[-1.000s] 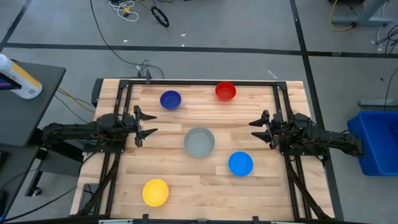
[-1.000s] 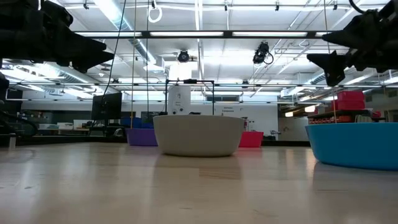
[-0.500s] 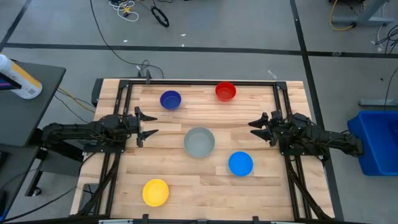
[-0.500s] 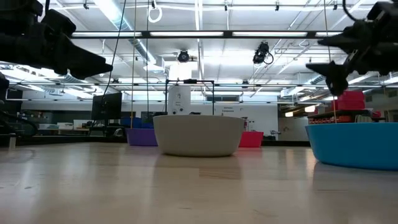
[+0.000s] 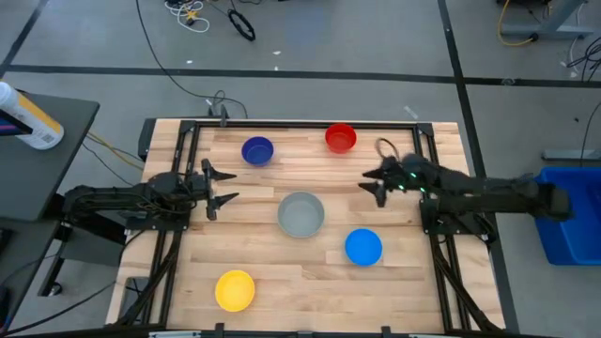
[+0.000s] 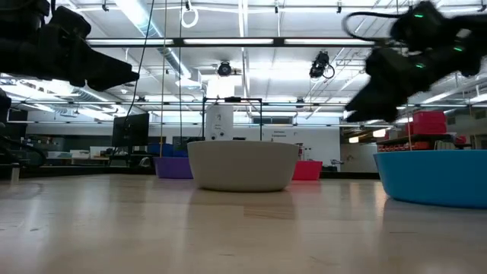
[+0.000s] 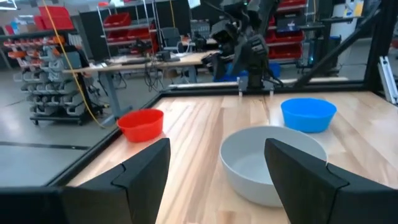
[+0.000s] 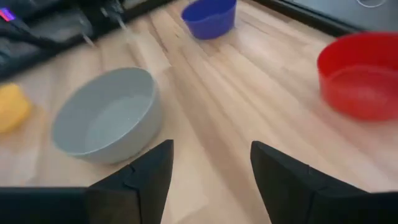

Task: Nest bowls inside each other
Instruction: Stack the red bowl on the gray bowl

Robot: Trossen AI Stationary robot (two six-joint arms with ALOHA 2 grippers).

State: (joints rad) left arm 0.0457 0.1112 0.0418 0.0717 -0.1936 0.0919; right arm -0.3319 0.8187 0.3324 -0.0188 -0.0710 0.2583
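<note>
Five bowls stand upright and apart on the wooden table: dark blue [image 5: 257, 150] and red [image 5: 340, 138] near the far edge, grey [image 5: 301, 214] in the middle, light blue [image 5: 363, 247] to its near right, yellow [image 5: 235, 290] at the near left. My left gripper [image 5: 229, 188] hovers open at the table's left, pointing level at the grey bowl [image 7: 267, 165]. My right gripper [image 5: 368, 182] hangs open above the table between the red bowl [image 8: 364, 74] and the grey bowl [image 8: 109, 115], slanting down, with nothing between its fingers.
A black metal frame [image 5: 300, 124] runs along the table's edges. Off the table, a blue bin [image 5: 568, 216] stands to the right and a side table with a white bottle [image 5: 28, 117] to the left. Bare wood lies between the bowls.
My right gripper has swung out from the table's right edge toward the middle and slightly toward the far edge, tipping its fingers downward. It now hangs between the red and grey bowls. The bowls have not moved.
</note>
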